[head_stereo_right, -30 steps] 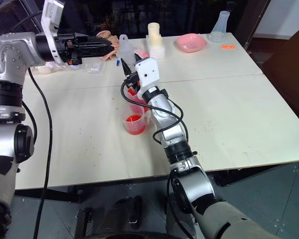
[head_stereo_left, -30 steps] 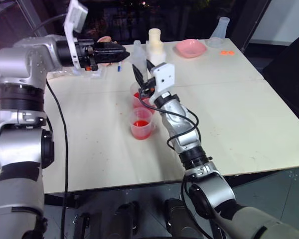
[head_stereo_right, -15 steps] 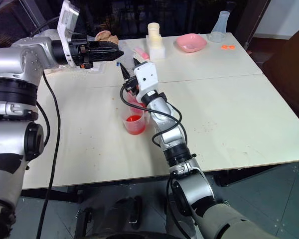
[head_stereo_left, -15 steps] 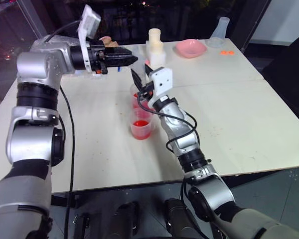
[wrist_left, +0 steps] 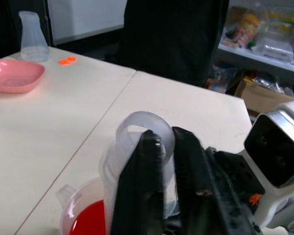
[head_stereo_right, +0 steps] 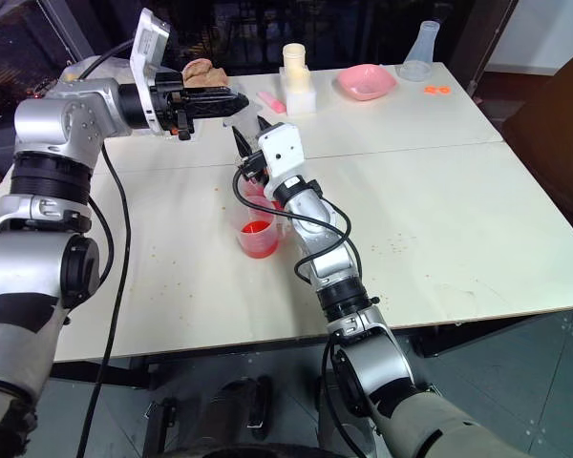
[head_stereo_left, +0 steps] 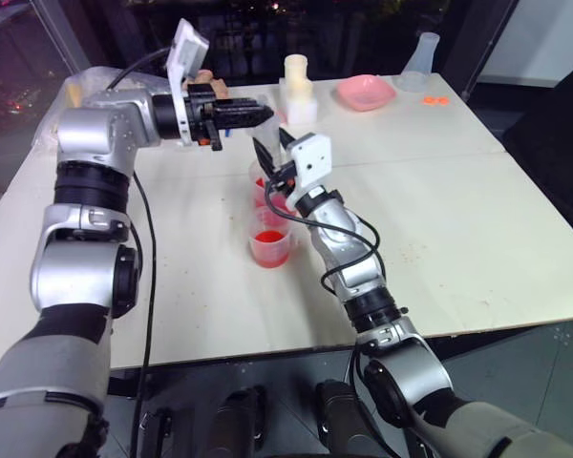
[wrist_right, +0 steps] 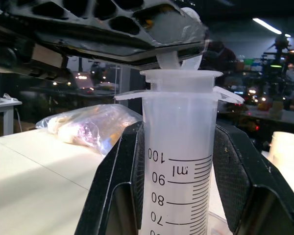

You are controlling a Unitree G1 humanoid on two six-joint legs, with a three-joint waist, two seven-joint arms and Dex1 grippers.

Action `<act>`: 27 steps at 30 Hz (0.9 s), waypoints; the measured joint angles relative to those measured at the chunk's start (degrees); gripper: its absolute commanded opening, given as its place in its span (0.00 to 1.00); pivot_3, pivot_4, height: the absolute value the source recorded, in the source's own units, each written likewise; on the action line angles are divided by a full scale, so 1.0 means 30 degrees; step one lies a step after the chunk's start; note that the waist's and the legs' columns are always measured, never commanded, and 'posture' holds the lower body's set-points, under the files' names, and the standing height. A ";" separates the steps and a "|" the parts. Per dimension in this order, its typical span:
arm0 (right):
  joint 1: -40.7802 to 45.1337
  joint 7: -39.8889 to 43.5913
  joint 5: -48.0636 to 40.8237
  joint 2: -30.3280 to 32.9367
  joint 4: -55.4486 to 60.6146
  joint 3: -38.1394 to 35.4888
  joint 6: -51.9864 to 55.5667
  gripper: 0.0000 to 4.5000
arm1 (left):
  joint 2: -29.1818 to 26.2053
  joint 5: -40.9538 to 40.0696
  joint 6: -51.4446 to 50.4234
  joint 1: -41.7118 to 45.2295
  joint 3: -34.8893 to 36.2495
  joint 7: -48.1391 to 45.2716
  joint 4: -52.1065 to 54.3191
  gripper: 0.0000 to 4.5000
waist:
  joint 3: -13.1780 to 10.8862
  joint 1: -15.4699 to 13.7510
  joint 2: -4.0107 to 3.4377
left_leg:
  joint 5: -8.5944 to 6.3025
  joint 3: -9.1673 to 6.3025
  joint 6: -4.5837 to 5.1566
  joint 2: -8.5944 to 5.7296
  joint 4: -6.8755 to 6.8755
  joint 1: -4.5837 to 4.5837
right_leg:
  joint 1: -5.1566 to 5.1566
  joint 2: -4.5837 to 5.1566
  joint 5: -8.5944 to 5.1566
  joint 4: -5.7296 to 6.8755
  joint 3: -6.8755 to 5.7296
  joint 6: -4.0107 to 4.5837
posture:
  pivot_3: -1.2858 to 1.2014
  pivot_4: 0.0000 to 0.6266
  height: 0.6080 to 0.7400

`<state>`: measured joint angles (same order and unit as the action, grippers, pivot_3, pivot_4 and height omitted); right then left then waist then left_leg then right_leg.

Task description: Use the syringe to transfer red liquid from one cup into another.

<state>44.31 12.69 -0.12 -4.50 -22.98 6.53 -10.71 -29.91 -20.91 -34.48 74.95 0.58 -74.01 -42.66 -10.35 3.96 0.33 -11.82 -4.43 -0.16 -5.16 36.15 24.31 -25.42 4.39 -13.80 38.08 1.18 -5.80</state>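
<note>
The syringe (wrist_right: 179,161) stands upright, its clear barrel with printed marks clamped between the black fingers of my right gripper (head_stereo_left: 270,143). That gripper is over two clear cups. The front cup (head_stereo_left: 270,248) holds red liquid (head_stereo_left: 270,236), and the back cup (head_stereo_left: 265,194) right behind it also shows red. My left gripper (head_stereo_left: 265,113) reaches in level from the left. It is nearly shut by the white plunger head (wrist_left: 144,134) at the syringe's top. The syringe's tip is hidden behind the right gripper.
At the table's far side stand a cream bottle (head_stereo_left: 298,81), a pink bowl (head_stereo_left: 366,92) and a clear flask (head_stereo_left: 420,62), with small orange bits (head_stereo_left: 436,99) beside them. A plastic bag (head_stereo_right: 202,72) lies at the back left. Bare tabletop (head_stereo_left: 458,219) stretches to the right.
My left gripper has moved right to the top of the syringe and nearly shut by the plunger head. The right gripper and the cups have stayed in place.
</note>
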 measured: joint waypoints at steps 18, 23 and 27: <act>-0.0023 0.0224 -0.0832 -0.0540 0.0025 -0.0410 0.0133 0.31 | 0.0429 0.0376 0.0031 0.1165 0.0120 0.0260 -0.1443 0.01 | 0.0000 -0.0002 0.0000 | 0.0000 -0.0002 0.0001 -0.0002 0.0000 0.0000 | 0.0000 0.0000 0.0000 0.0002 -0.0003 -0.0001 | 0.52 0.24 1.00; -0.0010 0.0204 -0.0834 -0.0544 -0.0121 -0.0533 -0.0106 0.31 | 0.0598 0.0486 0.0122 0.1551 0.0129 0.0295 -0.2061 0.01 | 0.0000 0.0030 0.0000 | 0.0000 -0.0001 0.0000 0.0001 -0.0003 -0.0002 | -0.0001 -0.0005 0.0000 0.0004 -0.0002 -0.0001 | 0.52 0.24 1.00; -0.0015 0.0204 -0.0820 -0.0566 -0.0520 -0.0532 -0.0379 0.31 | 0.0643 0.0545 0.0163 0.1588 0.0134 0.0313 -0.2346 0.01 | 0.0000 0.0011 0.0000 | 0.0000 -0.0001 0.0000 0.0000 -0.0001 -0.0001 | 0.0000 -0.0004 0.0000 0.0003 -0.0002 -0.0001 | 0.52 0.24 1.00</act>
<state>44.27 13.31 -2.58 -6.19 -24.54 4.94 -11.84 -27.98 -19.28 -33.99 79.72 0.98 -73.07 -49.70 -10.35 3.99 0.33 -11.82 -4.43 -0.16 -5.16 36.15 24.31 -25.42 4.38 -13.80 38.09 1.17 -5.81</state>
